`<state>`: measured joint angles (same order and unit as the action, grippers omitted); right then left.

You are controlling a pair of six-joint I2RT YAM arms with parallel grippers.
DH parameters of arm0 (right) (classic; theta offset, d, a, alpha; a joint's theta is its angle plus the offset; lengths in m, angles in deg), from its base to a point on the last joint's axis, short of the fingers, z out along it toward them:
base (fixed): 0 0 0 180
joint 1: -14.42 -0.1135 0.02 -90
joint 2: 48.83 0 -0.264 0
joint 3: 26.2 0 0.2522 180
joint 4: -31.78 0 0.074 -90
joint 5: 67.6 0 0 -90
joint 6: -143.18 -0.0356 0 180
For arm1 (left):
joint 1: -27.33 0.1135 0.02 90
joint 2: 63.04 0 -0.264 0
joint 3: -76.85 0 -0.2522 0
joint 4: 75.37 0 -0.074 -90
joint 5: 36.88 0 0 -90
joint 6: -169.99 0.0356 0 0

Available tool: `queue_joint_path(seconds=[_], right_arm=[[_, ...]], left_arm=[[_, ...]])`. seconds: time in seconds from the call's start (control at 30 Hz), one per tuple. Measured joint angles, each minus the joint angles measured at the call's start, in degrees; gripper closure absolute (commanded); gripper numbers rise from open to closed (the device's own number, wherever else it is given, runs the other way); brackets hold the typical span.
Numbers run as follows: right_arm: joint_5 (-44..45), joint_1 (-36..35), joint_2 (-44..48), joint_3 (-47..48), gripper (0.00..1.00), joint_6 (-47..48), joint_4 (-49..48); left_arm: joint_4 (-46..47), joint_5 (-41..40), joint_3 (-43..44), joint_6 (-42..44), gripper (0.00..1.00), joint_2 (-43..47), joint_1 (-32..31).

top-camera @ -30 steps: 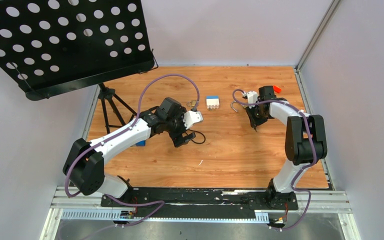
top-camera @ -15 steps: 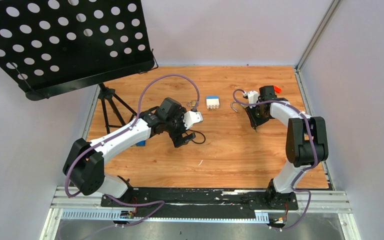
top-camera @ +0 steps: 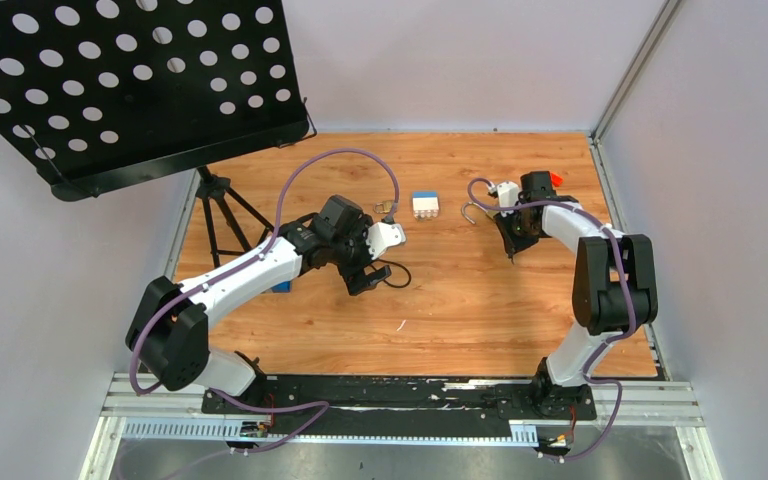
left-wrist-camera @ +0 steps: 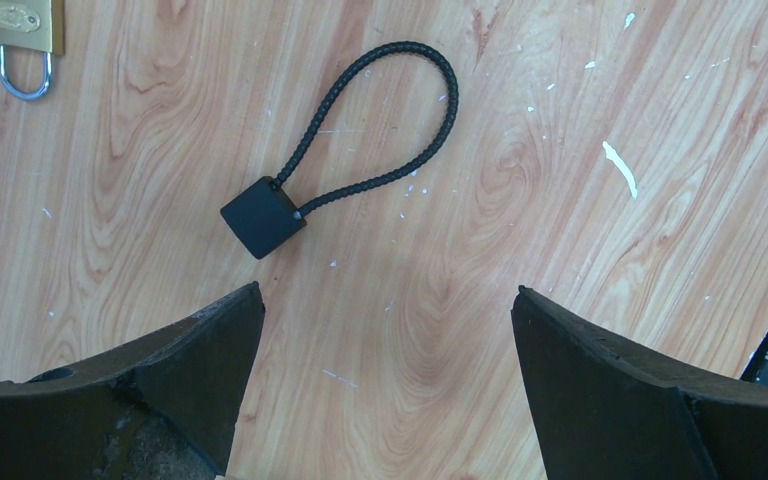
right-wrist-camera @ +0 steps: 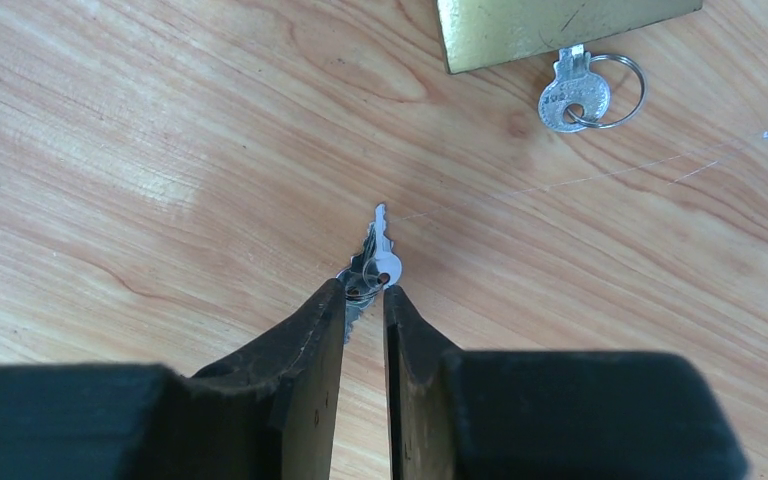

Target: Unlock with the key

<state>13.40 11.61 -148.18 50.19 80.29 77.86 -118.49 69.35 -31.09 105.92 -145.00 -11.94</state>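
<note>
Partly between right tool (right-wrist-camera: 364, 292) jaws: key (right-wrist-camera: 379, 258)

- The top view looks steeply down from high up, covering the whole table (top-camera: 460, 320).
- The left wrist view faces down at a slant, close over the black cable (left-wrist-camera: 380, 130), shared with the top view.
- The right wrist view sits very near the key (right-wrist-camera: 384, 262).
</note>
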Motion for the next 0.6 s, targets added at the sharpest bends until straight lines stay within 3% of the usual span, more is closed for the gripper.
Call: queue_joint_path(seconds=[0.37,0.6], right_arm=[[-0.1,0.3,-1.1,0.0,0.82,0.0,0.2],[-0.1,0.4,-1.2,0.0,0.93,-0.1,0.2]], left_arm=[[0.0,0.4,0.0,0.0,0.00,0.0,0.0],[0.0,0.4,0.0,0.0,0.00,0.0,0.0]])
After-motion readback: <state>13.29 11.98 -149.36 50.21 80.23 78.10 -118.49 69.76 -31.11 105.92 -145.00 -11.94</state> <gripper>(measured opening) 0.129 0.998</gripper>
